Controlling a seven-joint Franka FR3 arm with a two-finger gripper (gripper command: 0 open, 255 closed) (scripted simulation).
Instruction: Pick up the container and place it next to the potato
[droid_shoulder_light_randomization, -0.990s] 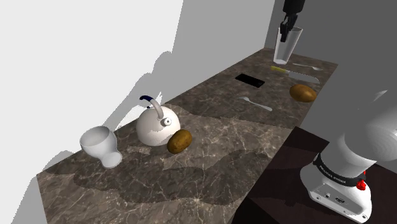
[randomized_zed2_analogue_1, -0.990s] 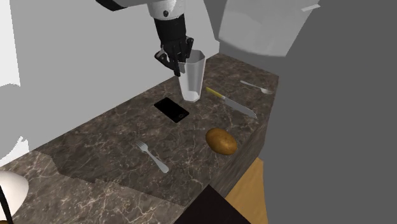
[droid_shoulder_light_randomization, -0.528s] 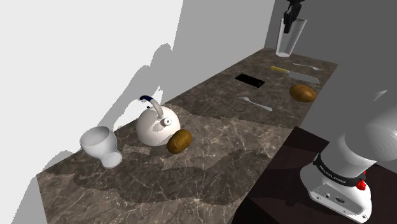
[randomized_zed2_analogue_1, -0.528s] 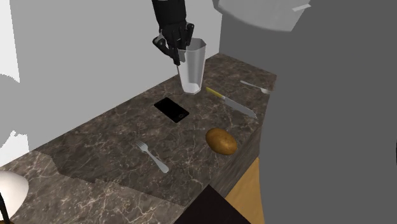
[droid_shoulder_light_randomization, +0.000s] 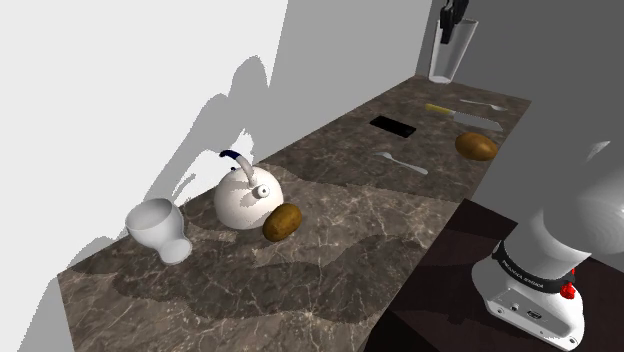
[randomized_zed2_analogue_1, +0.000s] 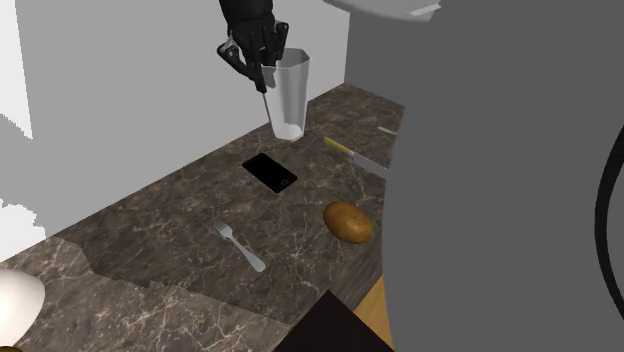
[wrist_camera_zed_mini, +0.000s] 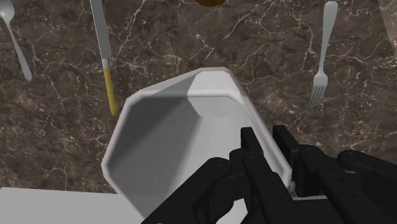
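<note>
A tall pale faceted container hangs in the air above the far end of the dark marble counter. My gripper is shut on its rim, one finger inside and one outside. The second exterior view has the container clear of the counter, above the black phone, with the gripper at its top edge. From the wrist, the gripper clasps the container wall. A brown potato lies near the counter's front edge. A second potato leans on a white kettle.
A yellow-handled knife lies below the container. A fork and a spoon also lie on the counter. A white cup stands beside the kettle. A wall borders the counter's back.
The gripper has risen with the container, lifting it off the counter and shifting it toward the second exterior view's left. Everything else stays put.
</note>
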